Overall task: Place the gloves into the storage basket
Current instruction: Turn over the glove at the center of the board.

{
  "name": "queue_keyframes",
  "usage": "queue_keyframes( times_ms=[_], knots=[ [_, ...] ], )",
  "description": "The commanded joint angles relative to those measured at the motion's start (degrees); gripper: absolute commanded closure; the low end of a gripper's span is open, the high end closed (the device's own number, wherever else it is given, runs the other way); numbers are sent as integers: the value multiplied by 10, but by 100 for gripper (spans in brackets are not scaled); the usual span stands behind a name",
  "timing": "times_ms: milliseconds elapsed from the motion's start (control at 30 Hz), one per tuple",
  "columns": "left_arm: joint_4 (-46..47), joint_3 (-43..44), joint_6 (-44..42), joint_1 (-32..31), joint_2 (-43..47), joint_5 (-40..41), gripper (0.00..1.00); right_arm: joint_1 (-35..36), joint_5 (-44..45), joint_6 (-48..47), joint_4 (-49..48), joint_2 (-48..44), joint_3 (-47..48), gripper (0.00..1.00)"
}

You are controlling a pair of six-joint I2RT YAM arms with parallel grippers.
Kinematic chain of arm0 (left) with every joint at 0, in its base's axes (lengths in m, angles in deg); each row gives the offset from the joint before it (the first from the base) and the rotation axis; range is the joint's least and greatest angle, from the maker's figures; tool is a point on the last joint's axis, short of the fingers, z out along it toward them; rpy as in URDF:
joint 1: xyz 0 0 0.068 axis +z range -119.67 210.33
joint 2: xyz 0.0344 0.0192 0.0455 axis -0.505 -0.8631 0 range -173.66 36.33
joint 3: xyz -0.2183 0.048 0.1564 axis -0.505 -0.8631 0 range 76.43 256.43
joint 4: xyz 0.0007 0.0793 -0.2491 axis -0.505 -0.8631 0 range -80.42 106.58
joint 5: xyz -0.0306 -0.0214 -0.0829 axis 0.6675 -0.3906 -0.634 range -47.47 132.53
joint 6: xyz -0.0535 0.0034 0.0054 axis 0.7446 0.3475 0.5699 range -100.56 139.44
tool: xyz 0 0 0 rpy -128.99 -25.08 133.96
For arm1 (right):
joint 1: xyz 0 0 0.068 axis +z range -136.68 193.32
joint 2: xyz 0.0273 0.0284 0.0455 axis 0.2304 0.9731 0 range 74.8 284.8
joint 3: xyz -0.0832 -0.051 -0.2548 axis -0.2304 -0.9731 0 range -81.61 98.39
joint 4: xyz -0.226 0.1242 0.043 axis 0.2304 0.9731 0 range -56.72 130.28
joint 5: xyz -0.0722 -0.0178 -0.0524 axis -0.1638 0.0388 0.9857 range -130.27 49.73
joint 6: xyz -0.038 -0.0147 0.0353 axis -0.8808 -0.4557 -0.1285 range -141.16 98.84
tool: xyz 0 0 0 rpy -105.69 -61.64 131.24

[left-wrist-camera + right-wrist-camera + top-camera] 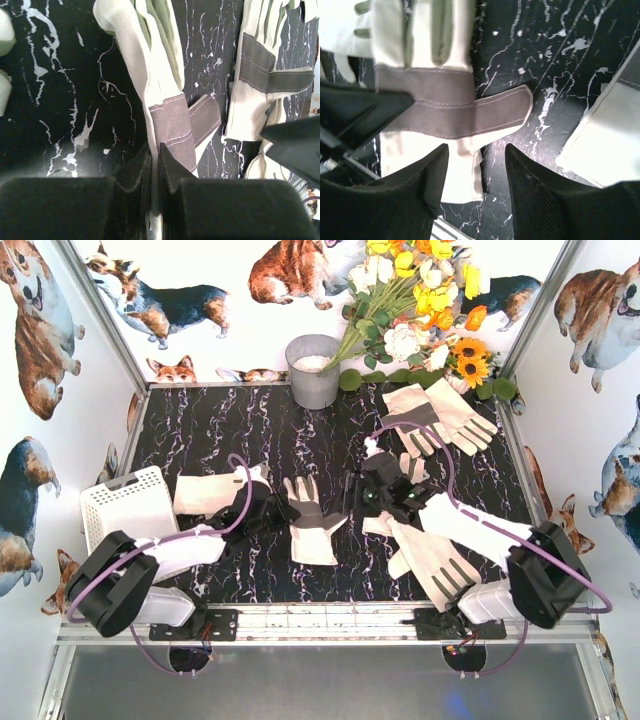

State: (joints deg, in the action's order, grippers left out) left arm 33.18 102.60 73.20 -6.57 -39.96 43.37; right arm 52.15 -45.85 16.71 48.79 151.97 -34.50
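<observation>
Nearest the arm bases, one glove (432, 558) lies on the black marble table (240, 430), partly under the right arm. At the left edge sits the storage basket (128, 502), with another glove (205, 490) just beside it. The left gripper (155, 152) has its jaws pressed together on the side edge of the centre glove (312, 522), by its grey palm patch. The rest of that glove lies on the table, outside the basket. The right gripper (477, 150) hangs by the thumb of the same glove, jaws apart and gripping nothing. Farther back, two gloves (440, 415) overlap near the right wall. Behind them stand a grey bucket (313, 370) and flowers (420, 300).
</observation>
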Motion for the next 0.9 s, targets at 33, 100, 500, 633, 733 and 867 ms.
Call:
queue_keyframes(
  times_ms=[33,100,500,633,733,867],
  knots=[
    [-23,-12,-11,-2,34,30,100,-27,-63,58,-51,61,-2,49],
    [-28,-13,-13,-2,42,34,100,-27,-68,62,-50,84,4,49],
    [-50,-15,-23,-2,62,44,100,-31,-83,82,-97,152,6,48],
    [-50,-15,-23,-2,63,43,100,-35,-89,90,-122,178,8,49],
    [-52,-19,-23,-2,68,43,100,-36,-87,92,-138,193,11,49],
    [-53,-24,-22,-2,76,44,100,-38,-83,93,-146,216,18,51]
  ],
)
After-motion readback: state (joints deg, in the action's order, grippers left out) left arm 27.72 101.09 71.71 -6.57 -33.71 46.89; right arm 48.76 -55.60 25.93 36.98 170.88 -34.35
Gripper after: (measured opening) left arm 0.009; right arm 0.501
